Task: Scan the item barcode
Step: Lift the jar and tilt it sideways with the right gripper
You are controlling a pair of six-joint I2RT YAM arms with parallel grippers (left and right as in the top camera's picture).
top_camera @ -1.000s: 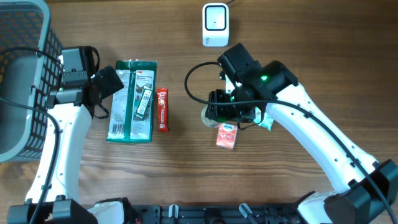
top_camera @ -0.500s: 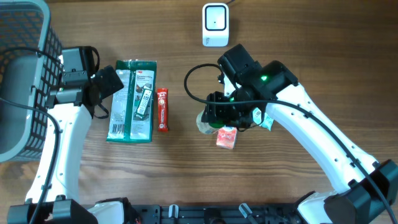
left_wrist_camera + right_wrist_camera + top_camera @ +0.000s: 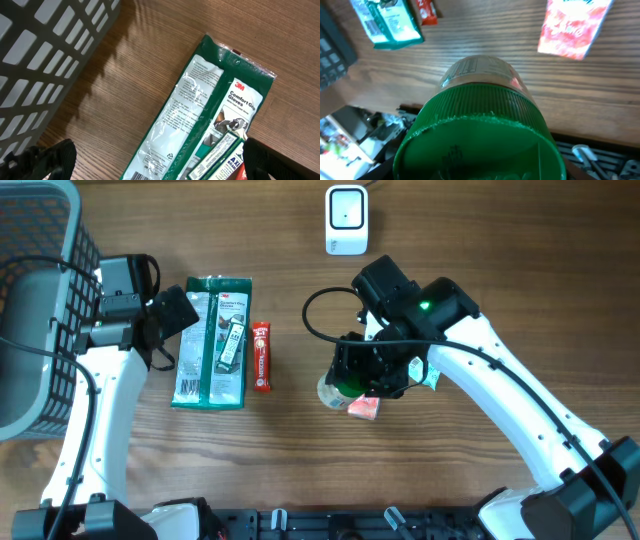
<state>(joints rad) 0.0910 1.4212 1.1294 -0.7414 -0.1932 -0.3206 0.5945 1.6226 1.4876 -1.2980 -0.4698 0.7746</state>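
Observation:
My right gripper (image 3: 368, 372) is shut on a jar with a green ribbed lid (image 3: 479, 125) and a pale labelled body (image 3: 331, 391), held above the wood at mid-table. In the right wrist view the lid fills the foreground and hides the fingers. The white barcode scanner (image 3: 346, 220) stands at the back centre, well apart from the jar. My left gripper (image 3: 176, 315) hangs open over the top left of a green glove package (image 3: 200, 110), its fingertips (image 3: 50, 157) wide apart with nothing between them.
A pink tissue pack (image 3: 364, 408) lies just under the jar and the right gripper. A red stick sachet (image 3: 261, 356) lies beside the glove package (image 3: 212, 342). A grey wire basket (image 3: 40, 300) fills the left edge. A teal packet (image 3: 430, 377) peeks from behind the right arm.
The right gripper has carried the jar toward the front of the table and now covers part of the pink tissue pack. The left arm has not moved.

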